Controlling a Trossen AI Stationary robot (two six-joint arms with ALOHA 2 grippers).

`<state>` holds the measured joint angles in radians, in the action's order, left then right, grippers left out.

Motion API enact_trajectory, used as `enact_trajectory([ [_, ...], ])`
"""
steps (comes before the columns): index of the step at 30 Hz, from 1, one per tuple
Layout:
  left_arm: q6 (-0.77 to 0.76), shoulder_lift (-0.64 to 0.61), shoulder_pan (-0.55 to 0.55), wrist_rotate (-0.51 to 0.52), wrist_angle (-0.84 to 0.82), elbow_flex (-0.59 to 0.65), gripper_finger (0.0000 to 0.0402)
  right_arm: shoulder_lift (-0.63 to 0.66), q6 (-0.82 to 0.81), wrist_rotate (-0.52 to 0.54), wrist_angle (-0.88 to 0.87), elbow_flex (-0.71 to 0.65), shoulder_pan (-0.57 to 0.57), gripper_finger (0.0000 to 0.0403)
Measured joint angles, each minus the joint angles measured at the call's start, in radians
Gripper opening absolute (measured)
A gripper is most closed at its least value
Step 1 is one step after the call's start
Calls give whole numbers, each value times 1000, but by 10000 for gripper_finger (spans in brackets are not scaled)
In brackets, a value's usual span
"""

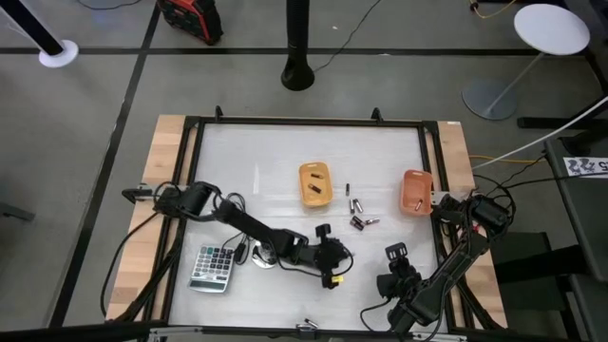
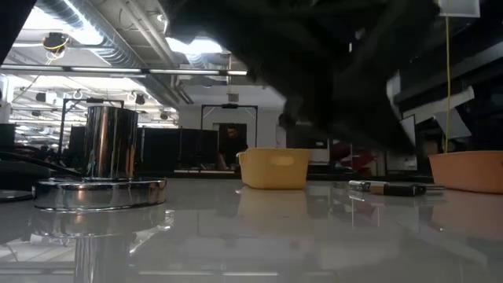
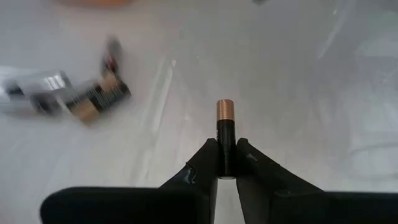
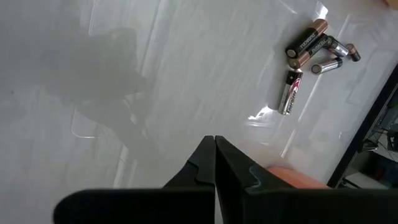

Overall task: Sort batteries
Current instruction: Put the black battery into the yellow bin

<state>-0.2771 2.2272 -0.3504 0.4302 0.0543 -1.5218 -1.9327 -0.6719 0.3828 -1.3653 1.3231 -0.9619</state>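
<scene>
Gripping one copper-tipped battery [image 3: 224, 134] between its jaws, the left gripper [image 3: 226, 163] hangs over the near middle of the white desk [image 1: 275, 152]. Loose batteries [image 1: 358, 213] lie clustered between the yellow tray [image 1: 315, 184] and the orange tray [image 1: 415, 192], well apart from the held cell. Right gripper [image 4: 214, 155] waits at the near right, jaws clenched on nothing. Calculator [image 1: 213, 268] sits near left.

Grey floor [image 1: 95, 85] around the table; ceiling ducts [image 2: 94, 31] and strip lights.
</scene>
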Motion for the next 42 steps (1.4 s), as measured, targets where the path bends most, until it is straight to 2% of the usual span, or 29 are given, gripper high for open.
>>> enact_trajectory([
  [5, 108, -98, 49, 4, -65, -1, 31, 0, 23, 0, -3, 0, 0, 1],
  [9, 136, -193, 97, 54, -216, -2, 32, 0, 26, 10, -28, 0, 0, 1],
  [14, 107, -300, 163, 143, -448, -2, 43, 6, 26, 22, -122, -1, 0, 1],
  [20, 48, -330, 253, 144, -615, -2, 45, 83, 25, 114, -184, -1, 0, 1],
  [24, 16, -313, 311, 135, -688, 3, 46, 174, 23, 190, -182, -28, 0, 1],
  [29, -25, -312, 360, 129, -692, 25, 46, 325, 2, 283, -165, -103, 3, 1],
  [34, -30, -305, 400, 32, -688, 25, 52, 511, -59, 376, -119, -210, 30, 1],
  [37, -35, -303, 421, -18, -688, 26, 74, 627, -75, 407, -71, -276, 60, 1],
  [42, -88, -303, 440, -31, -655, 26, 127, 801, -76, 434, 21, -390, 120, 1],
])
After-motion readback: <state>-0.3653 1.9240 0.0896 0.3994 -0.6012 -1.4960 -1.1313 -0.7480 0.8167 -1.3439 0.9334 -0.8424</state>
